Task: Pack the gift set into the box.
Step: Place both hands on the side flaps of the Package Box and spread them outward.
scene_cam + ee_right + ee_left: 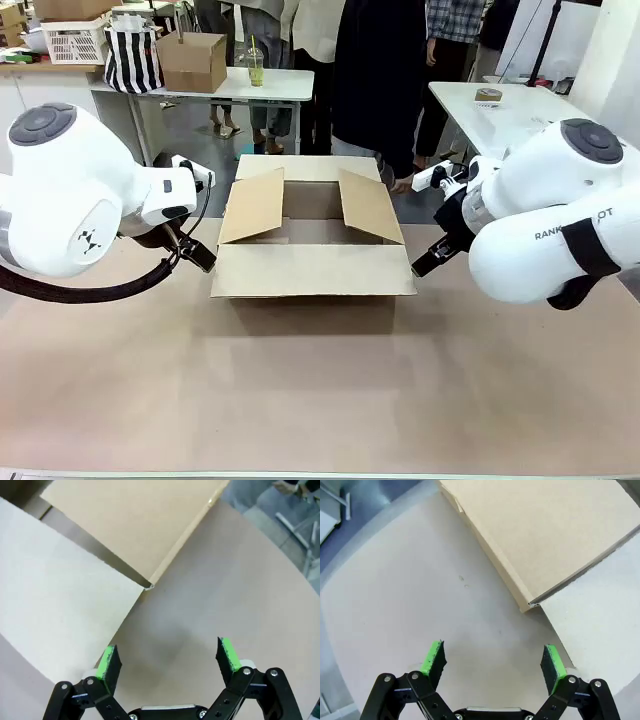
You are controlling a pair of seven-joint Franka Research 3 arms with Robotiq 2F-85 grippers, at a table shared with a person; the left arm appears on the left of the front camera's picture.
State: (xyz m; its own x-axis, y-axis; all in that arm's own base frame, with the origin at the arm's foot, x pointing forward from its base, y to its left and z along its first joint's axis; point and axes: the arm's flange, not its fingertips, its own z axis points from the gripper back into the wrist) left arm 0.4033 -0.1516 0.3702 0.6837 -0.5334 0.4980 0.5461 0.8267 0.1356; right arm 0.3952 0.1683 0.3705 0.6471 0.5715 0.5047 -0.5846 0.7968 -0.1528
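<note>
The box (pixel 312 268), a large brown carton, stands at the middle of the table. Its two side flaps slant up over the opening, and its front and back flaps are spread outward. My left gripper (pixel 198 257) hovers open just off the box's left front corner, with nothing between its green pads (pixel 434 658); that corner of the box (pixel 560 535) lies ahead of it. My right gripper (pixel 425 265) is open and empty beside the right front corner of the box (pixel 125 525). The gift set is out of view.
A person in a dark coat (pixel 375 80) stands behind the box, one hand (pixel 403 185) near its far right corner. Behind are a white table holding a smaller carton (pixel 192 60), a striped bag (pixel 133 58) and a cup (pixel 255 68), and another table (pixel 500 115) at right.
</note>
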